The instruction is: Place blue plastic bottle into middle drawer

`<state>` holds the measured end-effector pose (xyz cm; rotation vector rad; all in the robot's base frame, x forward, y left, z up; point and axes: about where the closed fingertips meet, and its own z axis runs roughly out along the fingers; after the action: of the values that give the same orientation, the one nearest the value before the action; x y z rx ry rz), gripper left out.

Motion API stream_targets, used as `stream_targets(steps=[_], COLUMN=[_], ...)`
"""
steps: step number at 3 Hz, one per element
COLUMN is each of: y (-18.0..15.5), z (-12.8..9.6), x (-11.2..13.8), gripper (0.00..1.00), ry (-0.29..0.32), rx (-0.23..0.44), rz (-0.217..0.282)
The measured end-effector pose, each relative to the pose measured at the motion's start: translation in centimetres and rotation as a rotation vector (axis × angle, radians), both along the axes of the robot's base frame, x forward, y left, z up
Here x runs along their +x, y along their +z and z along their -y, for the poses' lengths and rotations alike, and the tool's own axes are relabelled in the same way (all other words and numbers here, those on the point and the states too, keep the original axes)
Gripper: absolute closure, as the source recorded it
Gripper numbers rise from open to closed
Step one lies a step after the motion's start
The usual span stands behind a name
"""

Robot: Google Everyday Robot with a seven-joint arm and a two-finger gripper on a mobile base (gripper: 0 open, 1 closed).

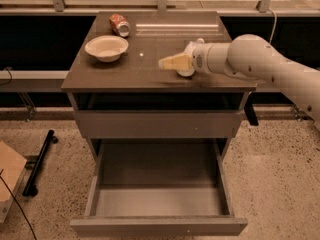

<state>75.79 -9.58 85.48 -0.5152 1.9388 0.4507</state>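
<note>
My gripper (169,62) is over the right half of the cabinet top (150,71), pointing left, low above the surface. It is open over the blue plastic bottle (187,72), which lies crosswise under it; only its white cap end and its lower end stick out on either side of the gripper. The middle drawer (160,174) is pulled wide open below the cabinet front, directly under and forward of the gripper, and nothing lies in it.
A white bowl (106,47) stands at the left of the top. A crushed red-and-white can (119,24) lies behind it. A closed drawer front (159,124) sits above the open one. A black bar (39,163) and a cardboard box (9,176) lie on the floor at left.
</note>
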Motion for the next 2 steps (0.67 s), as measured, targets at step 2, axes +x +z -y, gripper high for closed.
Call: stream_targets(steps=[2], y=[-0.7], z=[0.28], x=[2.19], gripper=[0.26], ry=[-0.074], rx=[0.014], rz=[-0.018])
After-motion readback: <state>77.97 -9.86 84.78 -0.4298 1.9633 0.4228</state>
